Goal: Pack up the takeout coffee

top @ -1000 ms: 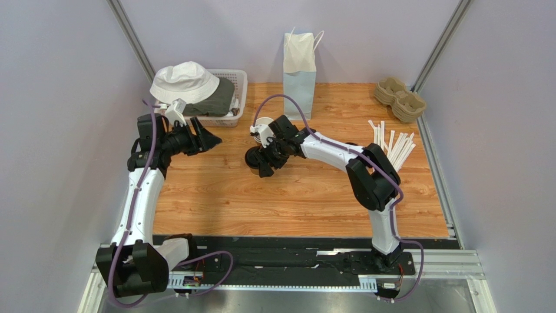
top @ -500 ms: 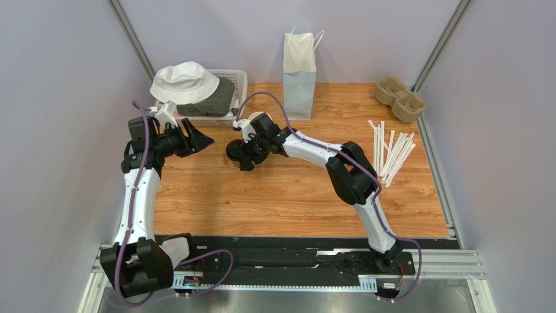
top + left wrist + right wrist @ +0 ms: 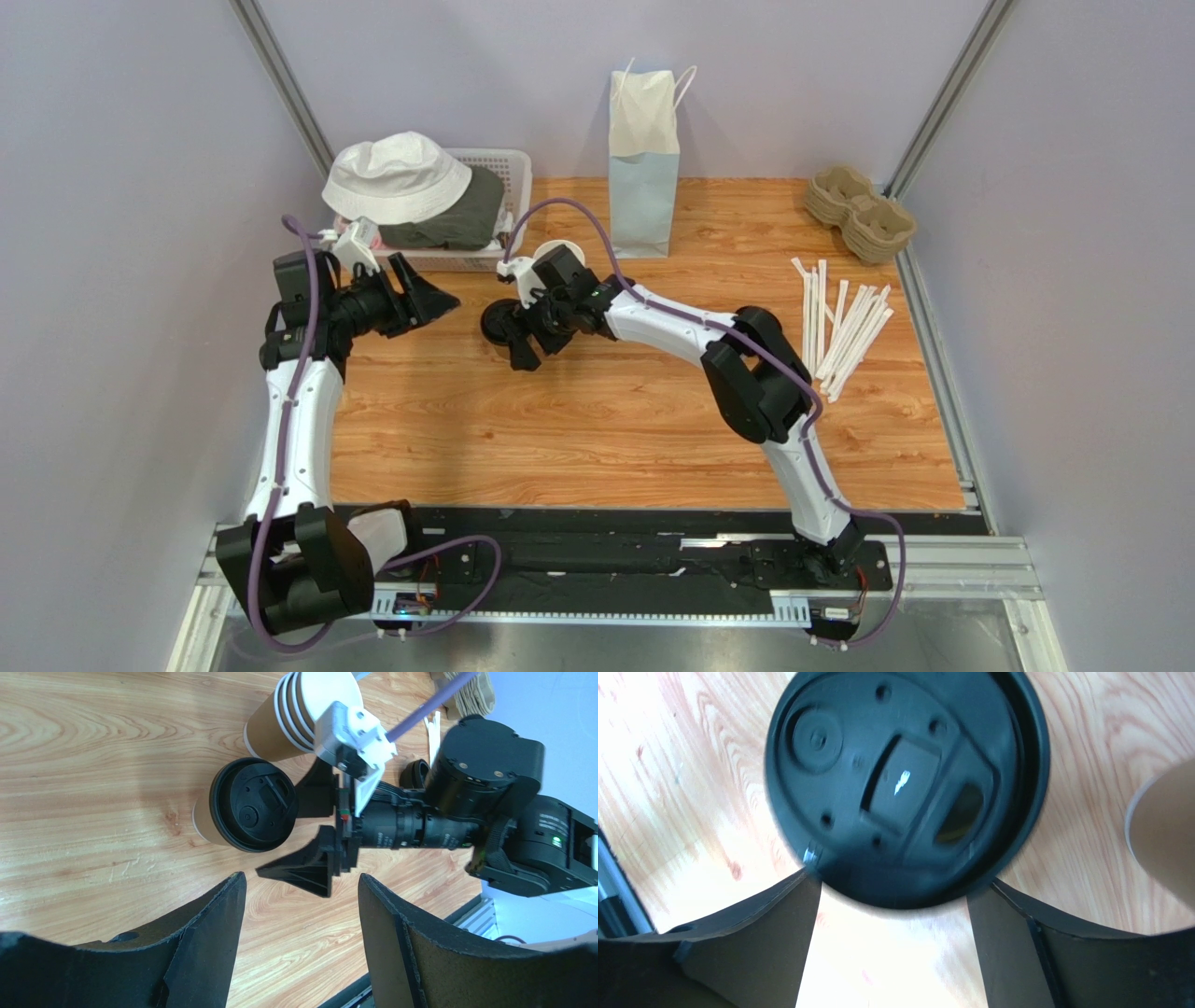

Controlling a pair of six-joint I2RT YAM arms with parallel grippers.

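The takeout coffee (image 3: 498, 322), a brown and white paper cup under a round black lid, stands upright on the wooden table (image 3: 617, 420). In the left wrist view the cup (image 3: 253, 805) rests on its base. My right gripper (image 3: 516, 336) reaches over it from the right. Its fingers (image 3: 309, 868) stand open on either side of the cup, with a gap showing beside the lid. From the right wrist, the lid (image 3: 906, 777) fills the view just past my right gripper (image 3: 899, 882). My left gripper (image 3: 432, 298) hangs open and empty, a short way left of the cup.
A stack of lidless paper cups (image 3: 561, 259) lies right behind the coffee. A white paper bag (image 3: 644, 161) stands at the back. A basket (image 3: 516, 175) holding a white hat (image 3: 396, 175) sits back left. Paper straws (image 3: 842, 315) and cardboard cup carriers (image 3: 859, 210) lie at the right.
My right arm carried the coffee leftward toward the left gripper, and its jaws have since widened. My left gripper drew back slightly to the left.
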